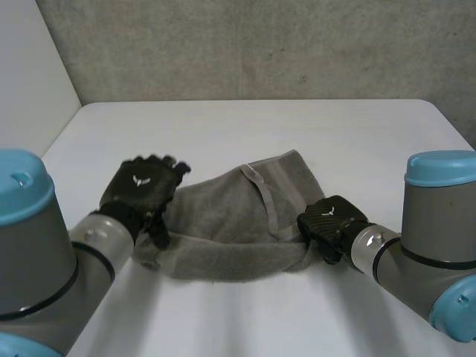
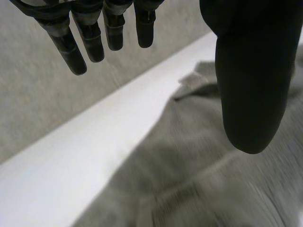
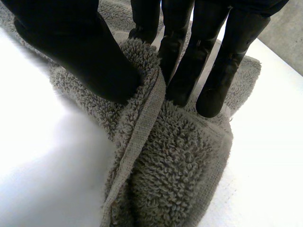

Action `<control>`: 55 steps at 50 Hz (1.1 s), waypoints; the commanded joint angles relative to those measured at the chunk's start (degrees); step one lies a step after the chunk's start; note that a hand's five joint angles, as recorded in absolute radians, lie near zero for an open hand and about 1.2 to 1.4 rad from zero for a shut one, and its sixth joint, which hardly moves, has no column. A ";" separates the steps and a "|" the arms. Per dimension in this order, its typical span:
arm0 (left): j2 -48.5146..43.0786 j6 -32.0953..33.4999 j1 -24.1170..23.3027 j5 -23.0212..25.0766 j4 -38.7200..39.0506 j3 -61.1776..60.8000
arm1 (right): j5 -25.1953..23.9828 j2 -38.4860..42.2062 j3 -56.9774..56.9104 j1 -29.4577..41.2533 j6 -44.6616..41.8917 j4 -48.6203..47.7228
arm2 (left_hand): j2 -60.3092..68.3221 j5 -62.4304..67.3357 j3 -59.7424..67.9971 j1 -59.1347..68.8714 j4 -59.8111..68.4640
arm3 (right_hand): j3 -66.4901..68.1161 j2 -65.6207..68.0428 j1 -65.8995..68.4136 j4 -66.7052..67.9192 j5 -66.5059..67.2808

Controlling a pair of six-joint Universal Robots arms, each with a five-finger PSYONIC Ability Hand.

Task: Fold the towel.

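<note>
A grey towel (image 1: 238, 223) lies bunched in a rough fold on the white table (image 1: 245, 126), with a hemmed band running across its top. My left hand (image 1: 145, 186) hovers over the towel's left end, fingers spread and straight. In the left wrist view that hand (image 2: 251, 85) holds nothing, and the towel (image 2: 203, 179) lies beneath it. At the towel's right end, my right hand (image 1: 327, 223) grips the cloth. The right wrist view shows its thumb (image 3: 80, 52) and fingers (image 3: 194, 56) pinching a raised fold of the towel (image 3: 165, 156) by its hem.
A grey concrete wall (image 1: 260, 44) runs along the far side of the table, and a white panel (image 1: 30, 82) stands at the left. Bare tabletop lies beyond the towel and in front of it (image 1: 245, 320).
</note>
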 commanded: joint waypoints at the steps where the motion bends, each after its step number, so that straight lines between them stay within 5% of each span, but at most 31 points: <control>1: -8.49 -0.03 -0.62 0.01 -0.45 8.31 | 0.01 0.07 0.53 -0.01 -0.15 -0.04 | 3.35 3.01 3.05 3.14 3.25 | 10.38 10.49 0.43 10.25 10.63; 15: -24.69 -0.03 -0.62 0.09 -12.57 19.14 | 0.19 0.34 0.18 -0.63 -0.67 -0.04 | 17.49 17.15 17.19 17.28 17.39 | 10.38 10.49 0.43 10.25 10.63; 39: -20.64 -2.05 -0.62 0.18 -16.10 11.66 | 0.19 0.95 0.17 -0.54 -1.02 -0.13 | 16.97 16.64 16.68 16.77 16.88 | 10.38 10.49 0.43 10.25 10.63; 47: -20.39 -2.05 -0.54 0.01 -14.17 11.49 | 0.28 0.95 0.18 -0.45 -1.38 -0.30 | 44.88 44.54 44.59 44.68 44.78 | 10.38 10.49 0.43 10.25 10.63; 51: -19.33 -2.05 -0.62 0.01 -13.20 11.40 | 0.28 0.87 0.18 -0.45 -1.38 -0.74 | 44.23 43.90 43.94 44.03 44.14 | 10.38 10.49 0.43 10.25 10.63; 55: -17.40 -2.05 -0.88 0.01 -12.67 10.44 | 0.36 0.95 0.35 -0.36 -1.55 -0.83 | 29.83 29.49 29.54 29.62 29.73 | 10.38 10.49 0.43 10.25 10.63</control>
